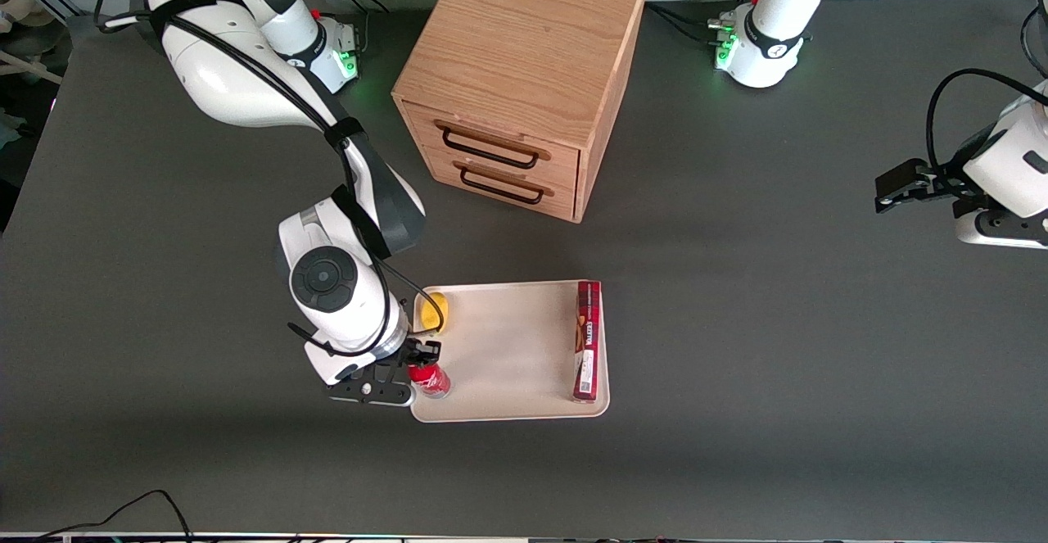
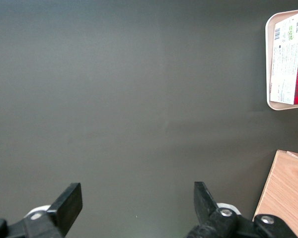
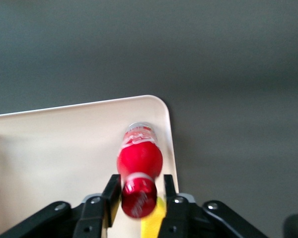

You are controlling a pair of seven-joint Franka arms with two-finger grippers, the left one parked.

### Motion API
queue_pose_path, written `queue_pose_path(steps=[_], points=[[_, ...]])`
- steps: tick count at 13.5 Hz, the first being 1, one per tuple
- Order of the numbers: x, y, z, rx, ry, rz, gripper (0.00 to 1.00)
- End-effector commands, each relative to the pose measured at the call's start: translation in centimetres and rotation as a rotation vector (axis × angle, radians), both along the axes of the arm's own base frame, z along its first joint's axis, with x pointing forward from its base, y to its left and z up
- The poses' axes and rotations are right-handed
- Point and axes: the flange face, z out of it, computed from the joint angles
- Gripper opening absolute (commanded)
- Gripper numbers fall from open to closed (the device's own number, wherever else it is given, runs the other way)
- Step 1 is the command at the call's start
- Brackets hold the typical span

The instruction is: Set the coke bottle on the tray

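Gripper (image 1: 420,363) low over tray (image 1: 512,346) corner.
Jaws opening around bottle (image 3: 139,157) neck; bottle upright, base on tray.

I am working in what looks like a robotics lab. A large dark grey table (image 1: 737,322) fills the scene, with white robot arm bases (image 1: 757,43) bolted along one edge, green status lights glowing on them, and black cables trailing across the surface. A small wooden drawer cabinet (image 1: 524,76) and a cream tray (image 1: 508,355) sit on it like test props.
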Motion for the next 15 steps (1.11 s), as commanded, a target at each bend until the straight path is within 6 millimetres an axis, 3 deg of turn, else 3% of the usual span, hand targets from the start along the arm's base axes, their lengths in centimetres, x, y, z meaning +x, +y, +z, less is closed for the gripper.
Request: queue_pose_path(steps=[1, 3, 7, 9, 11, 15], points=[[0.3, 0.4, 1.0, -0.031, -0.039, 0.001, 1.0], [0.4, -0.1, 1.8, -0.028, -0.042, -0.006, 1.0], [-0.7, -2.4, 7.1, -0.061, 0.011, -0.035, 1.0], [-1.9, -4.8, 10.6, -0.067, 0.089, -0.004, 1.0], [-3.1, -8.1, 15.6, -0.014, 0.141, 0.055, 1.0], [-6.1, -16.3, 22.6, -0.04, 0.244, 0.118, 1.0]])
